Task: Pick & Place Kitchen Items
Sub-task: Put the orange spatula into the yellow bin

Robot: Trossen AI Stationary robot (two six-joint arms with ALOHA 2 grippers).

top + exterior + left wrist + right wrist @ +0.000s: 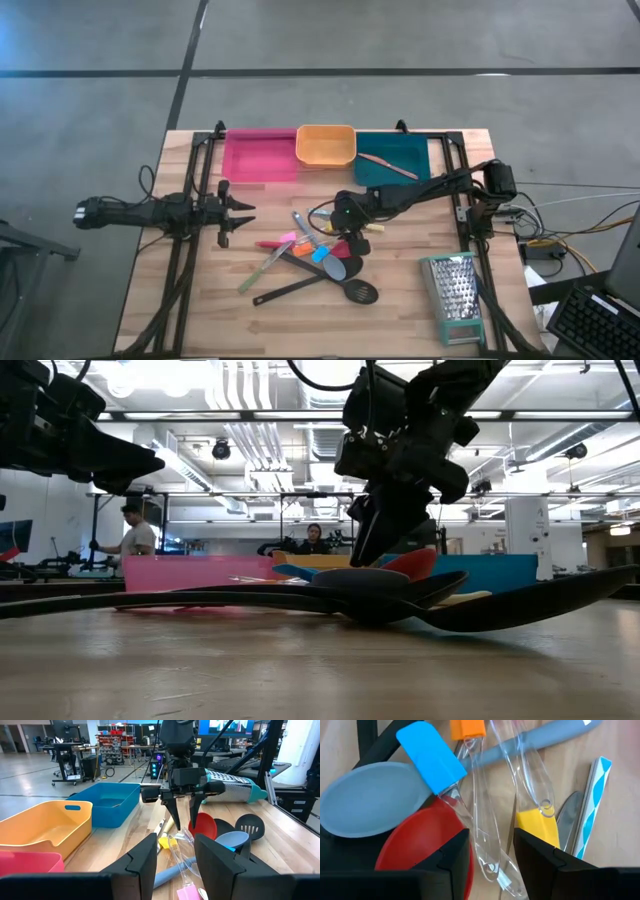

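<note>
The kitchen items lie in a heap (310,255) at the middle of the table: black long-handled spoons (310,288), a red spoon (422,842), a grey spoon (367,795), and clear-handled spatulas with blue (432,755), orange (467,727) and yellow (537,822) heads. My right gripper (491,837) points steeply down over the heap, open. Its fingers stand on either side of the clear handles (482,827), low above them (185,827). My left gripper (245,210) waits open at the left, level, above the table.
Pink (260,155), orange (326,145) and teal (392,160) bins stand in a row along the far edge; a wooden utensil lies in the teal one. A metal grater (455,295) lies at the near right. People show in the room beyond.
</note>
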